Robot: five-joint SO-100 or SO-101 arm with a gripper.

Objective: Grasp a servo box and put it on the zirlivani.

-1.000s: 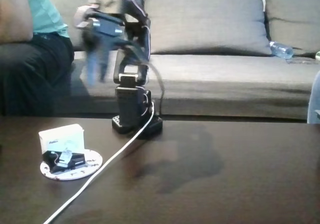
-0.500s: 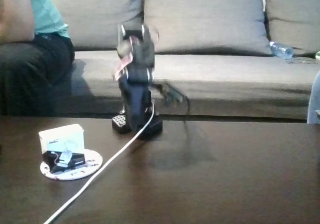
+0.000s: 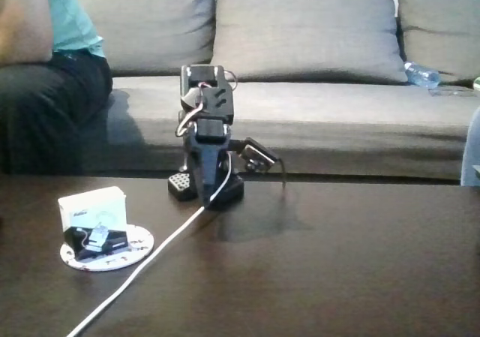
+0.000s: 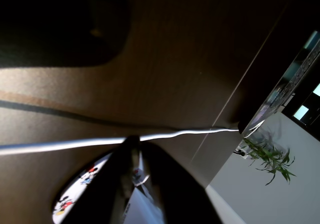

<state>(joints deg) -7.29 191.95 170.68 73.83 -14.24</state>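
Observation:
The servo box (image 3: pixel 93 216), white above and black below, stands on the zirlivani (image 3: pixel 133 248), a flat white disc at the table's front left in the fixed view. My arm (image 3: pixel 205 119) is folded low over its base at the table's back edge, a little left of centre, well to the right of the box and apart from it. The wrist view has my gripper (image 4: pixel 132 142) coming in from the bottom edge. Its dark fingers meet at the tip with nothing in them. Behind them lies the zirlivani (image 4: pixel 82 189) with small coloured figures on it.
A white cable (image 3: pixel 150 258) runs from the arm's base to the table's front edge, passing just right of the disc. A person (image 3: pixel 45 67) sits on the grey sofa (image 3: pixel 337 104) at the left. A water bottle (image 3: pixel 421 74) lies on the sofa at the right.
The arm came down from a raised, leftward reach and folded over its base. The servo box stayed on the disc.

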